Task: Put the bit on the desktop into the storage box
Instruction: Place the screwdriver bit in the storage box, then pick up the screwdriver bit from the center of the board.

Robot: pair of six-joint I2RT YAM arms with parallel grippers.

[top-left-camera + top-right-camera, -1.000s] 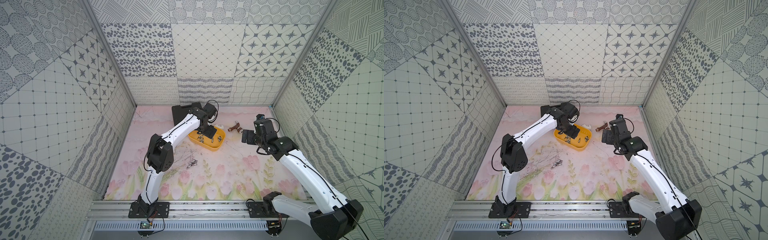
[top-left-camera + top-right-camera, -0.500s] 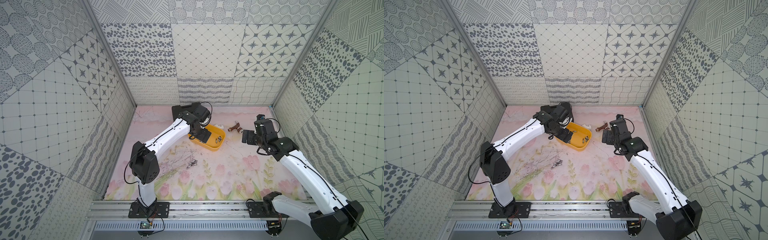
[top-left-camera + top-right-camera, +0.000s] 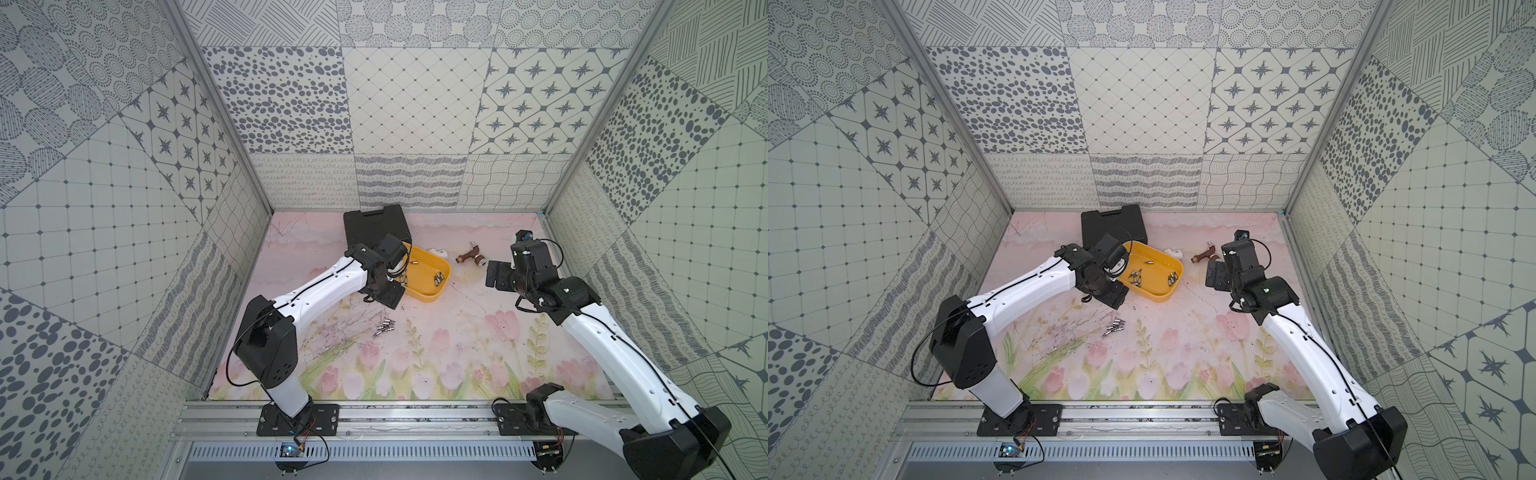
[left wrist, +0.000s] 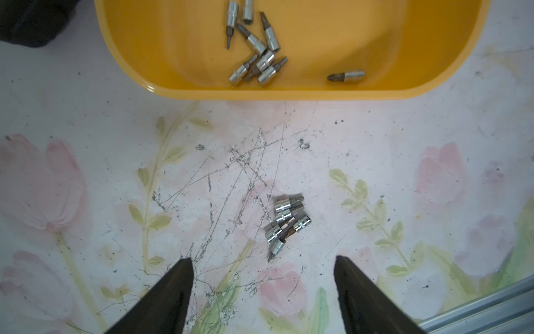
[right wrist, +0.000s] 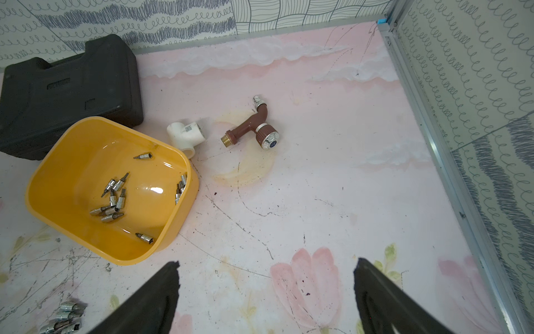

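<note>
Several screwdriver bits point(image 4: 287, 224) lie clustered on the mat, just short of the yellow storage box point(image 4: 260, 94), which already holds others. The left gripper point(image 4: 263, 260) hovers with jaws apart, empty; the right gripper point(image 5: 265, 264) gapes empty too. Best to descend centred, pinching one outer bit crosswise.
</note>
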